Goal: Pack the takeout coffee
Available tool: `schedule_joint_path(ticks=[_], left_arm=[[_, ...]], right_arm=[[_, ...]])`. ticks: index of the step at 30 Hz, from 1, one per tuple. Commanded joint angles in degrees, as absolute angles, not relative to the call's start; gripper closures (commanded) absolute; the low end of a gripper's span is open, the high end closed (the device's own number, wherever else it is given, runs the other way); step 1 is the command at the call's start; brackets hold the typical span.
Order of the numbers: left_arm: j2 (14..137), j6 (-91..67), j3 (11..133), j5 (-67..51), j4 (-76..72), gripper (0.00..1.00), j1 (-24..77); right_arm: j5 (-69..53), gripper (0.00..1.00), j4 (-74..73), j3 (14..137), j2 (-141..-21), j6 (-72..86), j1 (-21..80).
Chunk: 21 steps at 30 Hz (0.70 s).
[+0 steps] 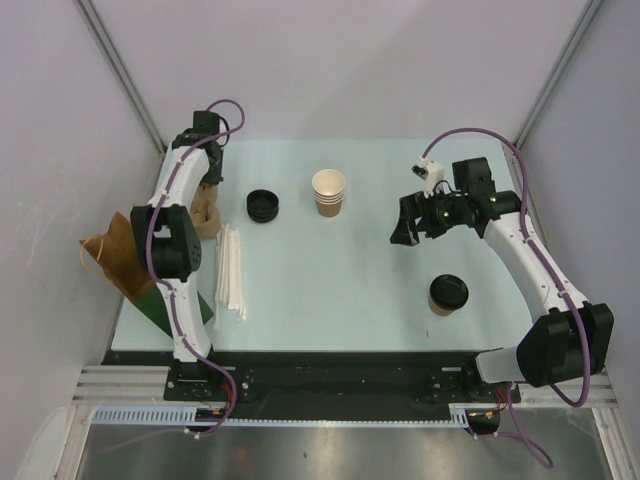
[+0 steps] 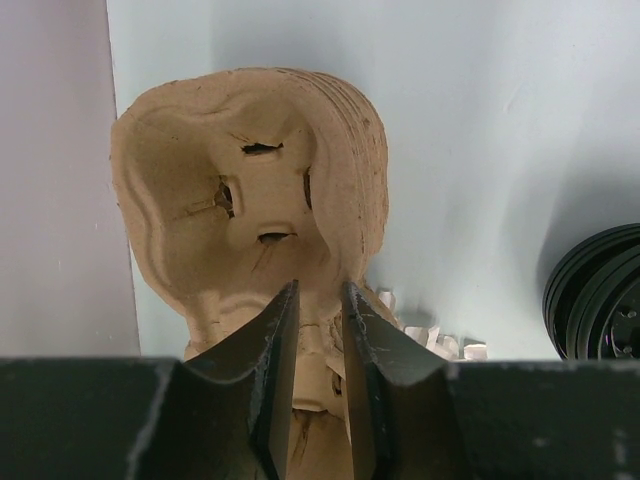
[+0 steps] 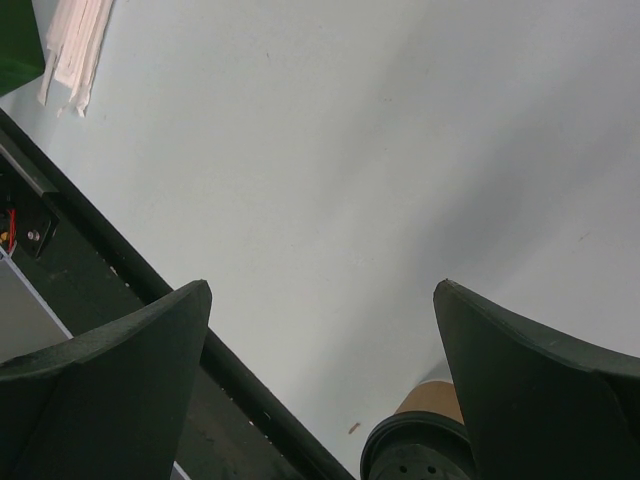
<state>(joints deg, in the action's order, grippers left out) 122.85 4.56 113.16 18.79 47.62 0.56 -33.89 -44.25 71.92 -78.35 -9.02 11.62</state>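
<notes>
The takeout coffee (image 1: 448, 294), a tan cup with a black lid, stands at the right front of the table. In the right wrist view it (image 3: 425, 445) shows at the bottom edge, beside my right finger. My right gripper (image 1: 408, 226) (image 3: 322, 290) is wide open and empty, held above the table behind the cup. My left gripper (image 1: 210, 178) (image 2: 320, 288) is at the far left, its jaws nearly together on a ridge of a tan pulp cup carrier (image 2: 250, 200) (image 1: 206, 208).
A stack of nested tan cups (image 1: 329, 192) stands at the middle back. Loose black lids (image 1: 263, 205) (image 2: 600, 300) lie left of it. White wrapped straws (image 1: 232, 270) (image 3: 75, 45) lie near the left arm. A green bag (image 1: 160, 305) with brown paper (image 1: 115, 255) hangs over the left edge.
</notes>
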Motion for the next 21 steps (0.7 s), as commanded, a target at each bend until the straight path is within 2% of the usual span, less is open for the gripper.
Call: schedule_joint_path(ticks=[1,17,21], left_arm=[[122.08,4.31,111.62,17.76,48.52,0.71,0.18],[116.37,3.6,107.49,16.7,48.34,0.72,0.18],[116.63,3.78,107.4,17.31,48.08,0.79,0.18]], right_arm=[[-34.8,0.0,-42.8,73.65,-78.49,-8.53,11.25],[-35.59,0.0,-43.07,73.65,-77.34,-8.0,10.9],[-35.77,0.0,-43.15,73.65,-77.17,-7.91,10.55]])
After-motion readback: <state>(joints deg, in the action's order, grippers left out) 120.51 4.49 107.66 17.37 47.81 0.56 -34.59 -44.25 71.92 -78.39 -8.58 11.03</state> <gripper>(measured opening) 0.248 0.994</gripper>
